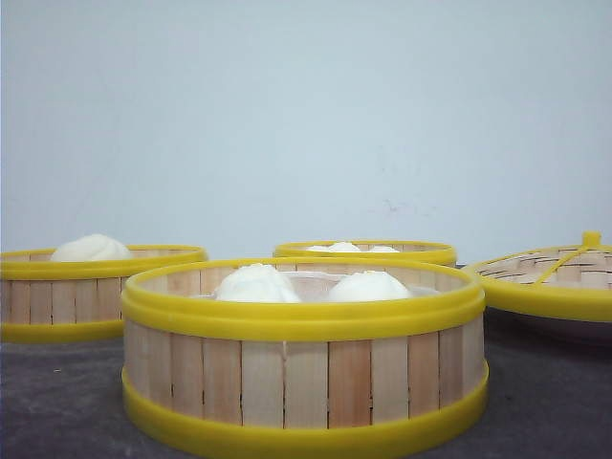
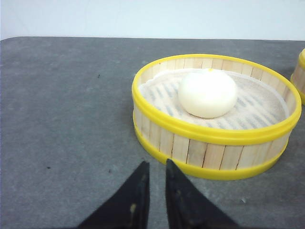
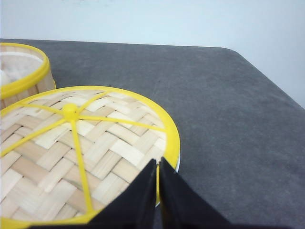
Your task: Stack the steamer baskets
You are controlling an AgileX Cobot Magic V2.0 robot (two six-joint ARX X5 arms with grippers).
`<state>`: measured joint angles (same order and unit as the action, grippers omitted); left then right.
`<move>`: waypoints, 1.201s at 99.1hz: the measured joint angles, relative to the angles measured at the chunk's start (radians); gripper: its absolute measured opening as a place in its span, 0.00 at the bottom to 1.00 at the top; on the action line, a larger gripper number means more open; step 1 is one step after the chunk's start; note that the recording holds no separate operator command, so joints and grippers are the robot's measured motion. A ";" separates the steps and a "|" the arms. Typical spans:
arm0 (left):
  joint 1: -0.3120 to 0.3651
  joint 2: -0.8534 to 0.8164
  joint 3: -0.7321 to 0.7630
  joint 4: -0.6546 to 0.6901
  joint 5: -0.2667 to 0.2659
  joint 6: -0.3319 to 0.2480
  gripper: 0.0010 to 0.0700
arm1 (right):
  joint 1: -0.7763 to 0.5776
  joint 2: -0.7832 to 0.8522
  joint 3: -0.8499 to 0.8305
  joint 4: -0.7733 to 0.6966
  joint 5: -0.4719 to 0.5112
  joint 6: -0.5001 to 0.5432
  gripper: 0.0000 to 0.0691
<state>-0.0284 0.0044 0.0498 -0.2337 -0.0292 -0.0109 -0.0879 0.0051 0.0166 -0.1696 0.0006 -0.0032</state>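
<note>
Three steamer baskets stand on the dark grey table. The nearest (image 1: pixel 306 368) holds two white buns, the left one (image 1: pixel 96 287) holds one bun, and the back one (image 1: pixel 368 251) holds small buns. Neither gripper shows in the front view. In the left wrist view my left gripper (image 2: pixel 156 166) hovers just short of the one-bun basket (image 2: pixel 214 143), outside its wall. Its jaws are nearly closed on a narrow empty slit. My right gripper (image 3: pixel 158 163) is shut and empty, its tips over the rim of the woven lid (image 3: pixel 71 152).
The woven domed lid (image 1: pixel 550 277) with yellow rim and knob rests at the right on a white plate (image 3: pixel 177 164). Another basket (image 3: pixel 24 71) stands beyond the lid. The table's right edge (image 3: pixel 267 81) runs close by, and a pale wall stands behind.
</note>
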 joint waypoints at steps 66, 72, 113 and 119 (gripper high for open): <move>0.000 0.000 0.000 0.002 0.000 -0.002 0.03 | 0.000 0.000 0.000 0.000 -0.001 0.000 0.00; 0.000 0.000 0.000 0.006 0.000 -0.016 0.03 | 0.000 0.000 0.000 0.000 -0.003 0.001 0.00; 0.000 0.000 -0.003 0.014 0.001 -0.198 0.03 | 0.000 0.000 0.000 0.000 -0.054 0.219 0.00; 0.000 0.000 -0.003 0.018 0.001 -0.217 0.03 | 0.000 0.000 0.000 0.004 -0.054 0.248 0.00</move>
<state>-0.0284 0.0044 0.0463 -0.2153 -0.0280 -0.2279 -0.0879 0.0051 0.0166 -0.1658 -0.0532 0.2443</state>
